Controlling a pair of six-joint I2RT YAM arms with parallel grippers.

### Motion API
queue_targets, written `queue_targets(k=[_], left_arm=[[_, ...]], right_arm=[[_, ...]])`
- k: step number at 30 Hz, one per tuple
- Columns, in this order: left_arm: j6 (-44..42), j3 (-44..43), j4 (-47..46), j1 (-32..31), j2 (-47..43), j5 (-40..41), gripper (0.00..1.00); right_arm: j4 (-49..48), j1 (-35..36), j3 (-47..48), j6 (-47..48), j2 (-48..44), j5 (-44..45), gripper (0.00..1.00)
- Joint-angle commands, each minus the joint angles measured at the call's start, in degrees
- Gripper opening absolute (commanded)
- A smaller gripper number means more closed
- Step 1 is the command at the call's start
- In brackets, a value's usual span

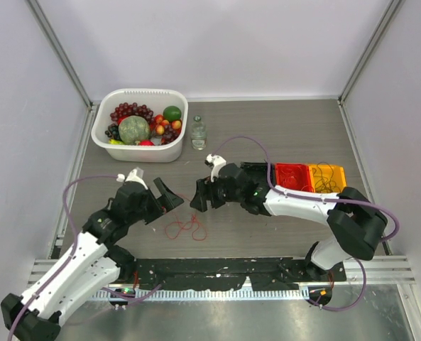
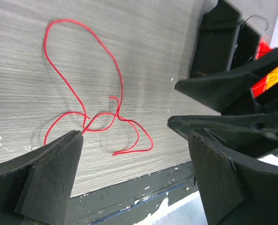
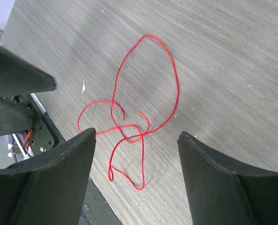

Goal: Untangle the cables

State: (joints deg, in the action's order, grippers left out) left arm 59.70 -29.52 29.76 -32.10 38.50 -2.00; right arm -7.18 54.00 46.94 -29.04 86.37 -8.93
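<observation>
A thin red cable (image 1: 185, 227) lies in loose crossing loops on the grey table near its front edge. It shows in the left wrist view (image 2: 99, 117) and in the right wrist view (image 3: 134, 126). My left gripper (image 1: 169, 199) is open and empty, just above and left of the cable, which lies ahead between its fingers (image 2: 134, 164). My right gripper (image 1: 199, 195) is open and empty, just above and right of it, with the cable between its fingers (image 3: 136, 140). Thin dark wires lie in the orange bin (image 1: 327, 177).
A white basket (image 1: 104, 138) of fruit stands at the back left with a small clear bottle (image 1: 198, 133) beside it. A red bin (image 1: 293, 176) and the orange bin sit at the right, behind my right arm. A black strip (image 1: 217, 268) runs along the front edge.
</observation>
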Motion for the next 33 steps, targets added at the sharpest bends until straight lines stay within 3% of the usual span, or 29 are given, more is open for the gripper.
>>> queue_targets(k=[1,12,16,26,33], left_arm=[[-2.0,-8.2,12.8,0.5,-5.2,9.0,0.99],[-7.9,-17.1,15.6,0.5,-18.8,17.5,0.99],[-8.7,-19.0,17.9,0.5,-20.0,18.6,0.99],[-9.2,-18.6,17.6,0.5,-19.9,18.1,0.99],[-10.1,-18.3,16.7,0.5,-19.0,17.9,0.99]], right_arm=[[3.5,-0.7,7.2,0.9,1.7,-0.3,0.80],[12.3,-0.8,20.7,2.9,18.7,-1.6,0.82],[12.6,-0.8,22.4,4.9,21.5,-2.3,0.83],[12.2,0.2,24.9,5.4,26.8,-14.1,0.81],[19.4,4.8,28.7,8.9,27.5,-8.8,0.81]])
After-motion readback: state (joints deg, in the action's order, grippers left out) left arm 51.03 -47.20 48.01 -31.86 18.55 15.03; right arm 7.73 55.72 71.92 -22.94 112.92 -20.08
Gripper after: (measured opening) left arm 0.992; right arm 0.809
